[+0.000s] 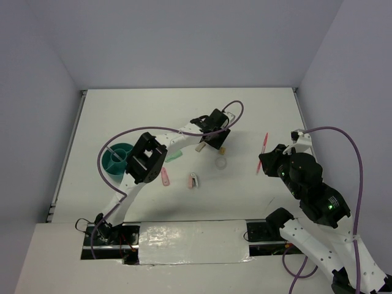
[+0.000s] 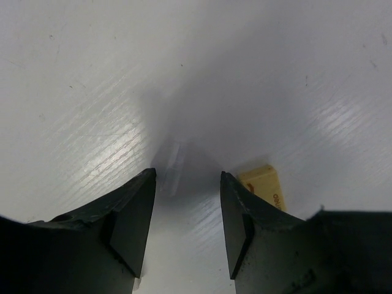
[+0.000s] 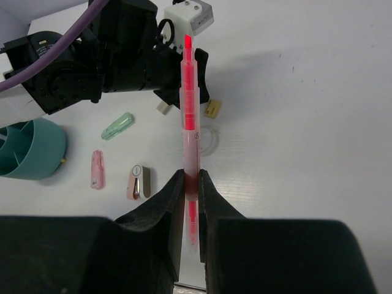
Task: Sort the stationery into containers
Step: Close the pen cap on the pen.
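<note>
From overhead I have the organizer (image 1: 104, 164) at the left of the table (image 1: 269, 116). To its right lies the tube (image 1: 174, 157). Nearer me are the stick (image 1: 165, 177) and, right of it, the clip (image 1: 193, 180). The tape ring (image 1: 221, 163) lies behind and right of the clip, with the nub (image 1: 223, 149) just behind the ring and the block (image 1: 199, 147) left of the nub. The left gripper (image 2: 188, 184) hangs over both. Well right, the pen (image 3: 188, 122) sits between the fingers of the right gripper (image 3: 191, 180).

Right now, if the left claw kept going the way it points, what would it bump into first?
Probably the bare table top just ahead of the open left gripper, between its fingers. The tan nub sits off to the side, likely outside that line. Depth is unclear.
</note>
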`<action>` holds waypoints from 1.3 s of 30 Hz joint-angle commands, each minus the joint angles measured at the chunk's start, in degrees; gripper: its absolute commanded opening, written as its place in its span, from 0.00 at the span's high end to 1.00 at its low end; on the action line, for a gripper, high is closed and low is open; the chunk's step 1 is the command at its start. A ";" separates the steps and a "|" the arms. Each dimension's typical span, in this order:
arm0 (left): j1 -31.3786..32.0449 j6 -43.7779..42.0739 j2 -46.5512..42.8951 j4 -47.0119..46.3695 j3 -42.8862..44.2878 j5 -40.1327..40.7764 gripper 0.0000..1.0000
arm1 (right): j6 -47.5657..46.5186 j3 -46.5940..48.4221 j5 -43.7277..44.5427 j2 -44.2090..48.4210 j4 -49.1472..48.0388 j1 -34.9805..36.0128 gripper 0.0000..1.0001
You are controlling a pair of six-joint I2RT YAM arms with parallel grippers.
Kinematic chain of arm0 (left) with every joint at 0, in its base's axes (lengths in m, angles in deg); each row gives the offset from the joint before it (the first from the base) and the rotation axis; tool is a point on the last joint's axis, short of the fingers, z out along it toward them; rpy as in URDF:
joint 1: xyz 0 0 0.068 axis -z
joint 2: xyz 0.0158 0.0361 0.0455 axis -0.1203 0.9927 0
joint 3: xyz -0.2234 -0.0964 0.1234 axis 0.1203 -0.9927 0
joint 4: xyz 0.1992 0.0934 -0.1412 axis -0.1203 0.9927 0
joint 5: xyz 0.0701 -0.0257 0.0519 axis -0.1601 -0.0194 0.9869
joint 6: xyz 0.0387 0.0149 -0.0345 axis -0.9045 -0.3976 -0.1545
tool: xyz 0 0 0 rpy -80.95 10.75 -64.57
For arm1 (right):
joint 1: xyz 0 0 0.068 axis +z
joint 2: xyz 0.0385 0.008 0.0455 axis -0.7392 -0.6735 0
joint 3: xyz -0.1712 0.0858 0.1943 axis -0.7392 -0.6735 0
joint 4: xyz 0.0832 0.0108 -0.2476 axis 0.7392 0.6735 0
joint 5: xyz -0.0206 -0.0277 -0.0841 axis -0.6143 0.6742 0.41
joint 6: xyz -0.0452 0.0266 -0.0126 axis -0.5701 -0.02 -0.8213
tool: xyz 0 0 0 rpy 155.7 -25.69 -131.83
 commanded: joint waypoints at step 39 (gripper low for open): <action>0.11 7.91 -26.01 -9.25 -14.06 -0.95 1.00 | -2.10 -10.08 -13.91 5.75 -15.52 -0.11 1.00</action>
